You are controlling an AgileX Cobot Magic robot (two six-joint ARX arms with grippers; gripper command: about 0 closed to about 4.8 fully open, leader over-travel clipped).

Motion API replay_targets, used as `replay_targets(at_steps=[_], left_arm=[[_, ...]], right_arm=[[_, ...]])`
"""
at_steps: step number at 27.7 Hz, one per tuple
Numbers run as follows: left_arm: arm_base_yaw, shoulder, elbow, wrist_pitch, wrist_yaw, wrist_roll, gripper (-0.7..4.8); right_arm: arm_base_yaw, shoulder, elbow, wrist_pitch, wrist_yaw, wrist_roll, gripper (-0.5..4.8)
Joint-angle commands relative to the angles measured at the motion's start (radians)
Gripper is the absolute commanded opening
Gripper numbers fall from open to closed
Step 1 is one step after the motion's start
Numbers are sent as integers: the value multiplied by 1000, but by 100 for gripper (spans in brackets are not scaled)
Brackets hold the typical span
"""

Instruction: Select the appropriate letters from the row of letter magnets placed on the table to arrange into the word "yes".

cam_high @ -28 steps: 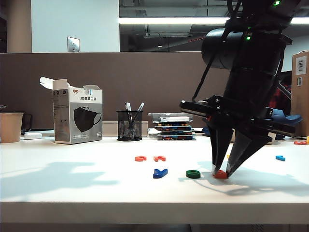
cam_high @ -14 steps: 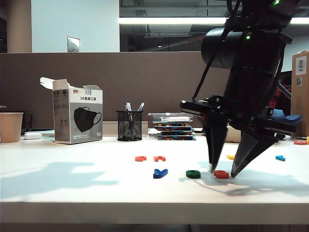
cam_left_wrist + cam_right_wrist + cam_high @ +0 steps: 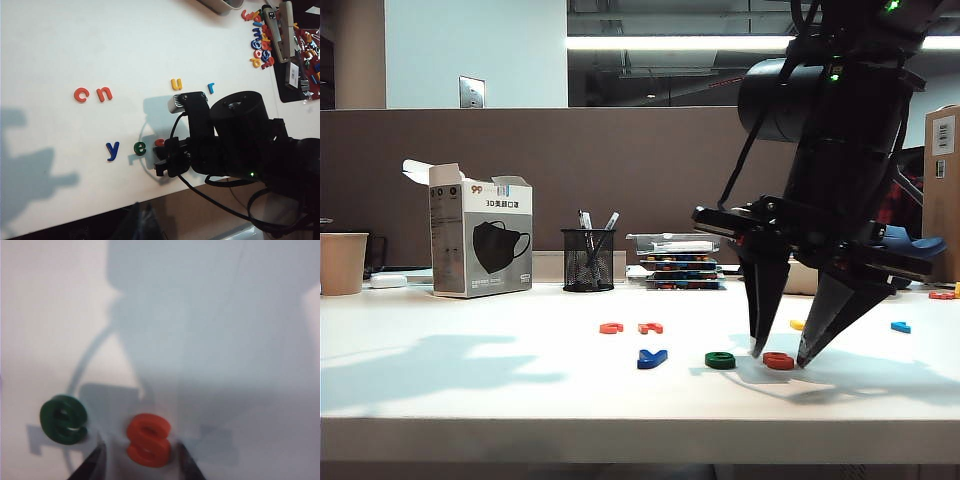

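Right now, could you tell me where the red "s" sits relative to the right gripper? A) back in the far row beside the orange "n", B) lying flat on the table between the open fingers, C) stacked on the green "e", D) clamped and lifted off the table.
B: the red "s" lies flat on the table between the spread fingers of the right gripper, beside the green "e".
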Motion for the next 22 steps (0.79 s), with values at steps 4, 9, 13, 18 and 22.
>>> replay_targets(at_steps=[4, 9, 13, 18, 22], left_arm=[[0, -2, 3, 5, 1, 4, -5], [0, -2, 3, 5, 1, 4, -5], [0, -2, 3, 5, 1, 4, -5], [0, -2, 3, 5, 1, 4, -5], [0, -2, 3, 5, 1, 4, -5]], right_arm=[[0, 0, 55, -38, 0, -7, 181], [0, 0, 121, -90, 3, -11, 181], [0, -1, 175, -143, 3, -17, 181], [0, -1, 251, -207, 3, -45, 180], [-2, -1, 312, -253, 7, -84, 180]])
